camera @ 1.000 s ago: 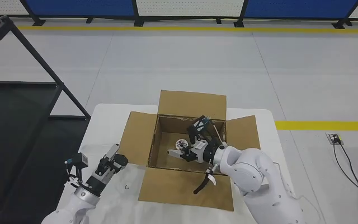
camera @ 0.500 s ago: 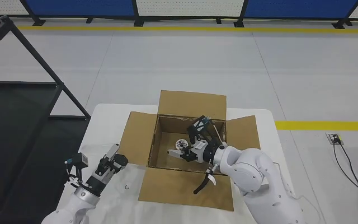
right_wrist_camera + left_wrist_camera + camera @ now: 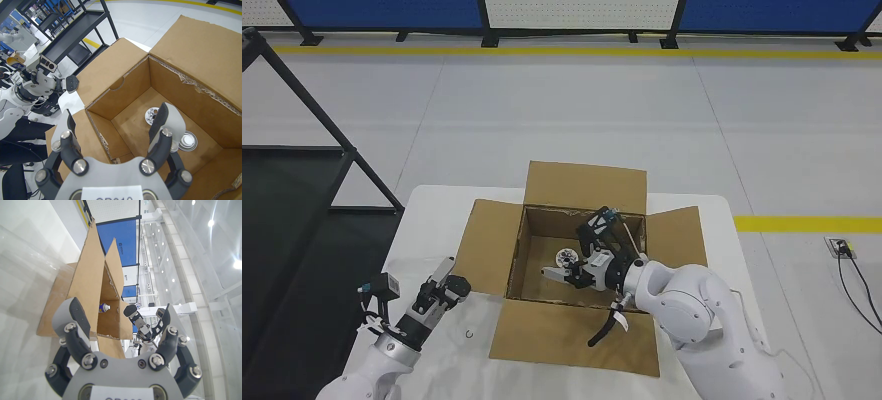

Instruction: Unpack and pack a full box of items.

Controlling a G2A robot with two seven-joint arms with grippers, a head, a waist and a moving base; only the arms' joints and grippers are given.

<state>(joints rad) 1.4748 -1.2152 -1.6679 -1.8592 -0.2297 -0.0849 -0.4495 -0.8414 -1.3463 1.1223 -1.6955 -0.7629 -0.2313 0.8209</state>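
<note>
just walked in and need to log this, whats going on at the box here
A two-armed robot is working at an open cardboard box on a white table. Its right gripper hangs open and empty over the box, where a round metal part and a can sit on the bottom. The left gripper is open and empty beside the box. Nothing is held right now.

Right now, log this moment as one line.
left gripper: open, beside cardboard box | right gripper: open, over box opening | in box: spray can upright, metal flange
</note>
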